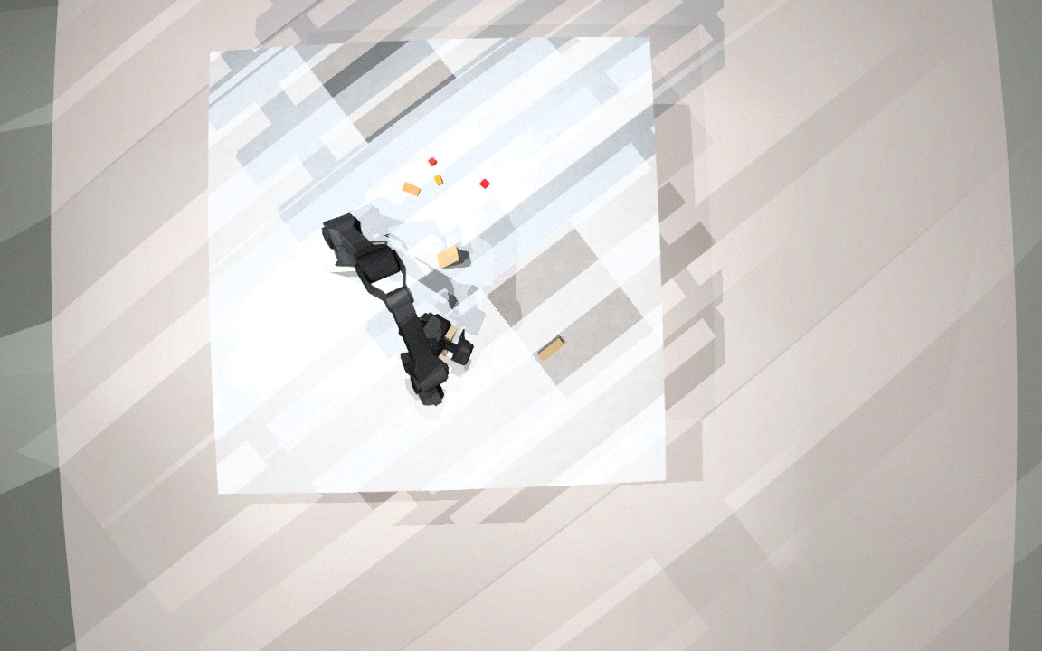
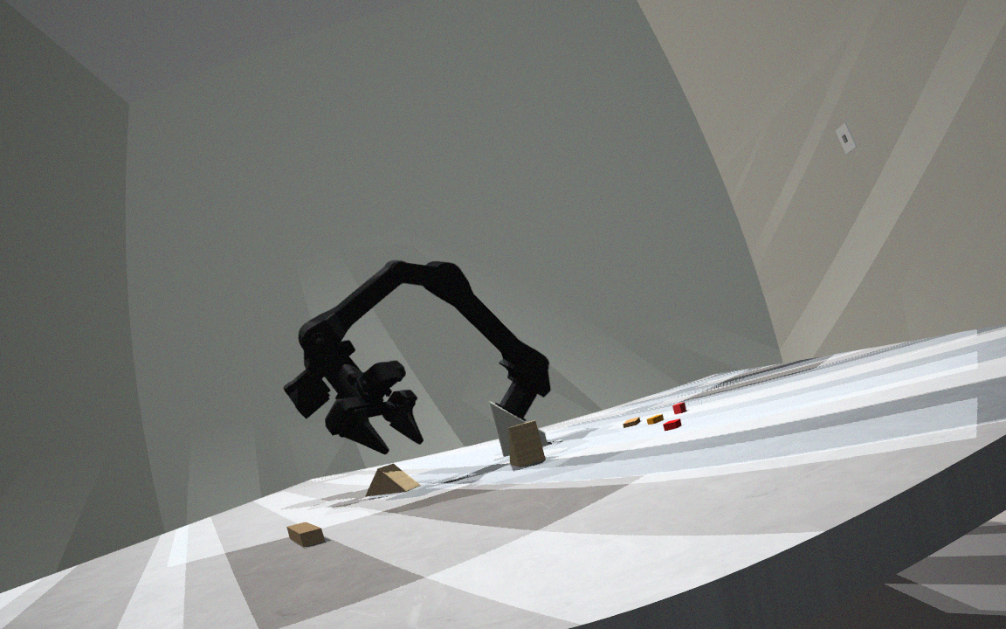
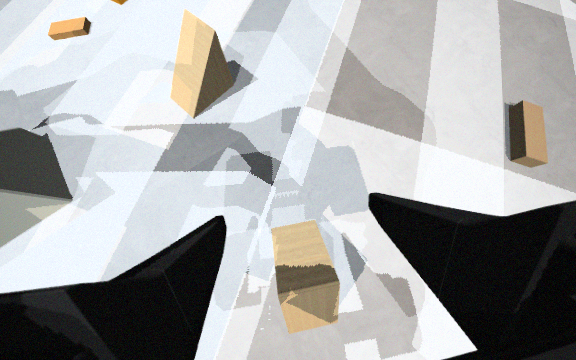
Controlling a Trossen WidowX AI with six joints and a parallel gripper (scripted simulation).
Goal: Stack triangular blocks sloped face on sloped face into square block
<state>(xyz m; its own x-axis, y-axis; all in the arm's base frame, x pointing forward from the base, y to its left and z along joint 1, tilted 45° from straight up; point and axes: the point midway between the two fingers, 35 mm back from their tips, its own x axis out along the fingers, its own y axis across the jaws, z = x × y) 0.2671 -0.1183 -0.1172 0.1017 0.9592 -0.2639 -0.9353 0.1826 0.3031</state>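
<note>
My gripper [image 2: 403,447] [image 3: 298,210] is wide open and empty, raised above one tan triangular block [image 1: 450,333] [image 2: 391,480] [image 3: 305,300]. That block rests on the table on a broad face, its ridge up and a triangular end toward the exterior camera. It lies between the fingers as the wrist view sees it, below the tips. The arm partly hides it in the top view. The other triangular block [image 1: 448,256] [image 2: 526,444] [image 3: 193,70] stands apart, nearer the arm's base, with a narrow edge up and a dark triangular end showing in the wrist view. The two blocks do not touch.
A tan rectangular block [image 1: 551,348] [image 2: 306,534] [image 3: 535,132] lies off to one side. Another tan block [image 1: 412,189] [image 3: 68,28], an orange block [image 1: 438,180] and two red cubes [image 1: 432,162] [image 1: 484,183] lie farther away. A grey wedge-like piece [image 2: 503,430] [image 3: 8,215] is beside the arm's base.
</note>
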